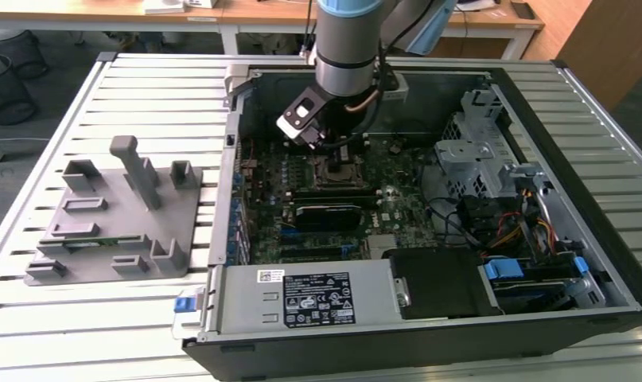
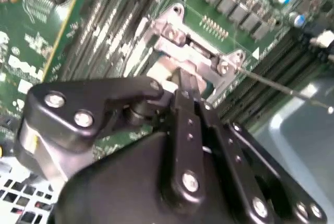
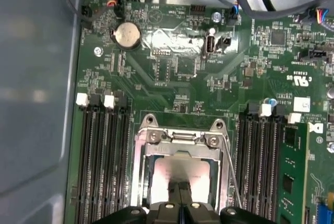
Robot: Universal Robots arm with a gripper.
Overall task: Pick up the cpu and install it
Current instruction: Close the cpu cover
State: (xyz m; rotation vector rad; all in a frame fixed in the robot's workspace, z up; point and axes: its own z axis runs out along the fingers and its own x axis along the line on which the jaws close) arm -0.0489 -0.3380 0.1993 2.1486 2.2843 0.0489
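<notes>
Status:
- Case (image 1: 406, 350) is laid open on the slatted tabletop (image 1: 87, 334), from the middle across to the edge at the exterior view's right. Grey fixture (image 1: 119, 215) is set near the opposite edge, close beside the case.
- Arm (image 1: 348, 48) is lowered into the case, with the pincer (image 3: 180, 195) placed over the socket (image 3: 180, 136) on the motherboard (image 3: 172, 78).
- Cpu (image 3: 180, 169) is seen as a silvery plate lying flat inside the socket frame, roughly centred between the frame's side rails. In the second wrist view a pale patch of it (image 2: 159, 72) is visible just beside the fingers (image 2: 187, 98).
- Pincer fingers are drawn together with no gap visible, and nothing is gripped between them. The tips are positioned over the middle of the cpu top. Contact looks likely, but touching cannot be confirmed from these angles.
- Socket lever wire (image 3: 232, 177) is seen along one side of the frame.
- Black memory slots (image 3: 102, 161) are found on both sides of the socket. One green stick (image 3: 292, 172) is seated in the outer bank.
- Coin cell (image 3: 127, 36) is located beyond the socket, near the case wall.
- Labelled metal box (image 1: 299, 298) is mounted at the case's front edge.
</notes>
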